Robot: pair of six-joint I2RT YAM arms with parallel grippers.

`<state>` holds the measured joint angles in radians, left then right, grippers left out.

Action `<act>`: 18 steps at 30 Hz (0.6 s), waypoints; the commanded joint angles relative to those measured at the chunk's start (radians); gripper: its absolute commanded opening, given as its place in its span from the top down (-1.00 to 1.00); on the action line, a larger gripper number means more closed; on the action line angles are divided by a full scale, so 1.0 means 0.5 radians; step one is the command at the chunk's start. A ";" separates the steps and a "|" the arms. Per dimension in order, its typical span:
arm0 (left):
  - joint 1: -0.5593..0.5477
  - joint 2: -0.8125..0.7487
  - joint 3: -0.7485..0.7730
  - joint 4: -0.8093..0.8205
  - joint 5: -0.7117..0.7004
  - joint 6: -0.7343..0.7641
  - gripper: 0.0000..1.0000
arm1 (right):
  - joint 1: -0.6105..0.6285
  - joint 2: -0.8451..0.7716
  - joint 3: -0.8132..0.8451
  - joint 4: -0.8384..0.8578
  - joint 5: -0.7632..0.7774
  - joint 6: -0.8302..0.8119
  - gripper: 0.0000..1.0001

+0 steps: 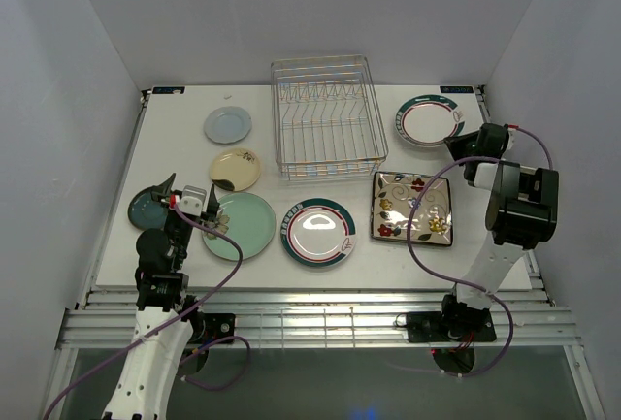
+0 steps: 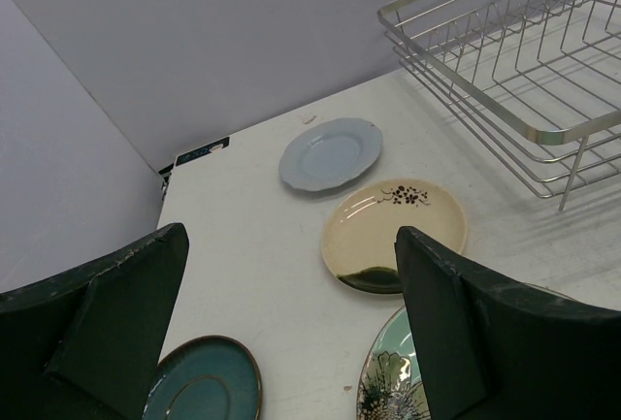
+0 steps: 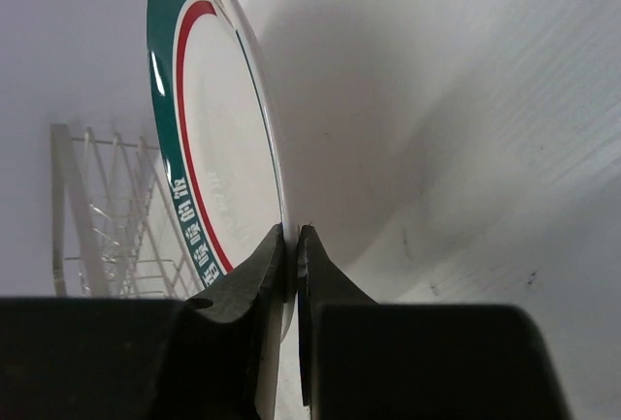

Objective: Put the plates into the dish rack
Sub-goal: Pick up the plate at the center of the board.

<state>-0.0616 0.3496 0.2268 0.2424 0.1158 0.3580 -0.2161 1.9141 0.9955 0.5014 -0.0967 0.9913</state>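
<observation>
White laminate covers the table (image 1: 184, 153), boxed in by plain pale walls (image 1: 320, 13). The dish rack (image 1: 325, 119) stands at far centre. Six plates lie flat on the table: a blue-grey plate (image 1: 227, 125) and a cream plate (image 1: 235, 169) left of the rack, a dark teal plate (image 1: 146, 209) and a pale green plate (image 1: 247, 228) nearer, and a teal-rimmed white plate (image 1: 317, 232) and a square floral plate (image 1: 411, 209) near centre.

At far right, the right gripper (image 3: 291, 250) is clenched on the rim of the second teal-rimmed plate (image 3: 218, 158); whether that plate is off the table is hard to tell. The left gripper (image 2: 291, 342) hangs released above the table's left side, and its arm covers part of the dark teal plate from above. Its wrist view cuts off the pale green plate.
</observation>
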 commanded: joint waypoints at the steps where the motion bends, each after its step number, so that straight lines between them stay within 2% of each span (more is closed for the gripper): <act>1: 0.007 -0.024 0.007 -0.012 -0.001 0.002 -0.96 | -0.010 -0.244 -0.024 0.200 0.031 0.063 0.85; 18: 0.007 -0.003 0.016 -0.034 0.014 0.002 -0.96 | 0.015 -0.775 0.015 0.071 0.129 -0.003 0.85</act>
<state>-0.0616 0.3393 0.2268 0.2356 0.1158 0.3576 -0.2146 1.5879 0.9668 0.4931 -0.0509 1.0019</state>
